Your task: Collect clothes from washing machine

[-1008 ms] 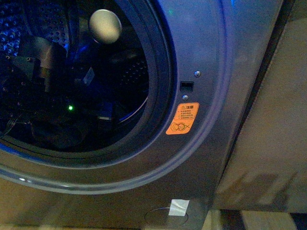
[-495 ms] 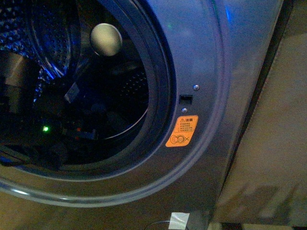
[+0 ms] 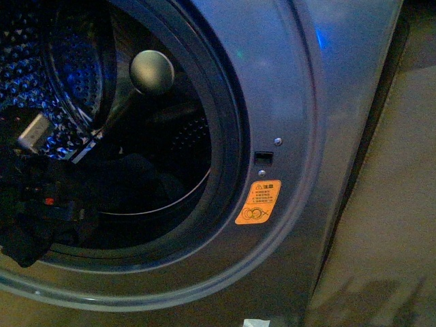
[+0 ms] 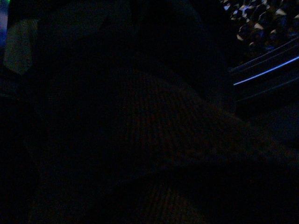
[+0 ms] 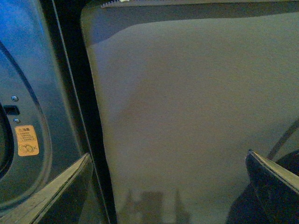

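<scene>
The washing machine (image 3: 293, 102) is grey metal with its round opening facing me and the perforated drum (image 3: 75, 75) lit blue inside. An orange sticker (image 3: 258, 202) sits right of the opening. At the opening's lower left my left gripper (image 3: 37, 214) is a dark shape, shut on the clothes (image 3: 26, 244), a dark limp bundle hanging over the rim. More dark fabric (image 3: 136, 178) lies low in the drum. The left wrist view is dark. My right gripper (image 5: 168, 196) is open and holds nothing, facing a beige panel beside the machine (image 5: 42, 88).
A round pale knob (image 3: 151, 71) shows at the drum's back. A flat beige panel (image 5: 196, 107) stands right of the machine, with a dark gap (image 5: 77, 93) between them. The black door seal (image 3: 228, 136) rings the opening.
The left arm has moved down and to the left, from deep in the drum to the opening's lower-left rim, with the dark bundle. The sticker sits lower in the picture.
</scene>
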Available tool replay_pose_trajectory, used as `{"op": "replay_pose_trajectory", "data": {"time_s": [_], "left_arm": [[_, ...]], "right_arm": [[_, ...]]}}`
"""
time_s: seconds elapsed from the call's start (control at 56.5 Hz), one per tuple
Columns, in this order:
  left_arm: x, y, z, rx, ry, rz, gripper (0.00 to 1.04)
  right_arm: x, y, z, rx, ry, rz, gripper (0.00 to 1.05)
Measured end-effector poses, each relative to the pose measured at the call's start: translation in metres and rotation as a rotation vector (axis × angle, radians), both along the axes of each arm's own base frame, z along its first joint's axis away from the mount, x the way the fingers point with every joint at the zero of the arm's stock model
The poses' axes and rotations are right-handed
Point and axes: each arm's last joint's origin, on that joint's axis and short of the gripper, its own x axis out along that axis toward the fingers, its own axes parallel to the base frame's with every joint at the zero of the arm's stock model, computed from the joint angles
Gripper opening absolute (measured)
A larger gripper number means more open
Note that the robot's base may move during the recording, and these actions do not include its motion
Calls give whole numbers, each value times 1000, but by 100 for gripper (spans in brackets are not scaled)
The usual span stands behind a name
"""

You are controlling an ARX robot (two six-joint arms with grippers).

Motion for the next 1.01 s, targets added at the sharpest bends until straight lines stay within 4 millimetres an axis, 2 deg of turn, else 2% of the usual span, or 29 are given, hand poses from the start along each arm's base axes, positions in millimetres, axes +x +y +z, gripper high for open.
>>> {"op": "replay_pose_trajectory", "data": {"time_s": [0.212, 0.354, 0.654, 0.69, 0.831, 0.92, 1.008], "left_arm": [[-33, 4, 22, -47, -50, -27, 16], [-52, 7, 46, -82, -112, -38, 16], [-92, 14, 111, -173, -289, -78, 16], [-98, 16, 124, -188, -323, -85, 16], [-107, 19, 157, -207, -407, -103, 16], [-114, 19, 191, -211, -493, -137, 16], [-119, 15, 215, -214, -553, -176, 16]], "right_arm": [[0, 0, 0, 0, 0, 0, 97], [0, 0, 0, 0, 0, 0, 97], [0, 0, 0, 0, 0, 0, 97], [0, 0, 0, 0, 0, 0, 97], [0, 0, 0, 0, 0, 0, 97], [0, 0, 0, 0, 0, 0, 97], [0, 0, 0, 0, 0, 0, 97]]}}
